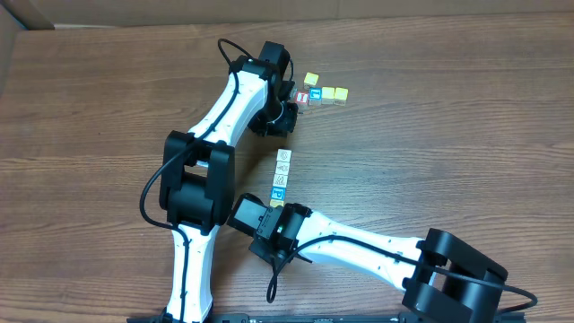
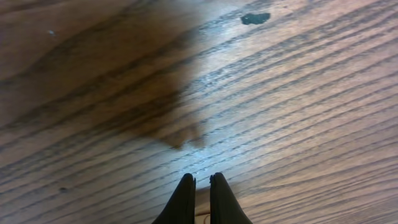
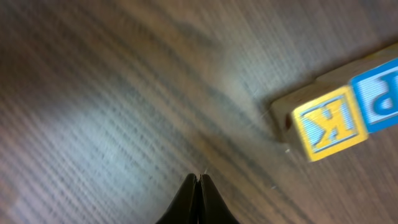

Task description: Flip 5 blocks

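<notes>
A short column of blocks (image 1: 282, 178) lies at mid-table: three whitish ones on top, then a blue one (image 1: 279, 191) and a yellow one (image 1: 277, 203). In the right wrist view the yellow block (image 3: 329, 123) shows a yellow "K" and the blue "P" block (image 3: 379, 99) touches it, both up and to the right of my right gripper (image 3: 198, 177). That gripper is shut and empty; overhead it (image 1: 244, 213) sits just left of the column's lower end. My left gripper (image 2: 203, 177) is shut on nothing above bare wood. Overhead it (image 1: 289, 117) hangs just past the column's upper end.
A separate cluster lies at the back right of the left gripper: a red-lettered cube (image 1: 302, 96), a blue-faced cube (image 1: 315, 94) and three yellow cubes (image 1: 334, 92). The wooden table (image 1: 448, 161) runs wide on all sides. A dark speck (image 2: 255, 18) marks the wood.
</notes>
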You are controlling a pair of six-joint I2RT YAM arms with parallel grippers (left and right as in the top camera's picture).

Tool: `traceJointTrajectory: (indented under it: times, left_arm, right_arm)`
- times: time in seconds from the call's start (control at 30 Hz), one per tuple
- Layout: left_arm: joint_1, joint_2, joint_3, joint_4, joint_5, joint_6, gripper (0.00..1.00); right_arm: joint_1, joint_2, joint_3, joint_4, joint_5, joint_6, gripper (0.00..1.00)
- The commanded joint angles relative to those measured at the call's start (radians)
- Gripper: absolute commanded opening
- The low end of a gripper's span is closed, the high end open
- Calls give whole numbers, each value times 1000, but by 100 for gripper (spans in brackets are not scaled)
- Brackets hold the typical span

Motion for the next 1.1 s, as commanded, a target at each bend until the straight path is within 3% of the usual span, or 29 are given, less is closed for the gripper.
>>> traceJointTrajectory:
  times: [0.0, 0.2, 0.63, 1.07]
  left_arm:
    - [39, 17, -6, 0, 5, 11, 4]
    - [90, 17, -6, -8, 93, 80, 4]
    - [93, 17, -19, 20, 227, 398, 4]
    - [89, 17, -24, 41, 235, 438, 4]
  right_arm:
    - [-40, -10, -2, -16, -127, -63, 4]
    - [-82, -11, -1, -97, -158, -257, 4]
    - [-49, -34, 1, -161, -169, -436, 4]
    - [-6, 42, 0, 1, -52, -449, 4]
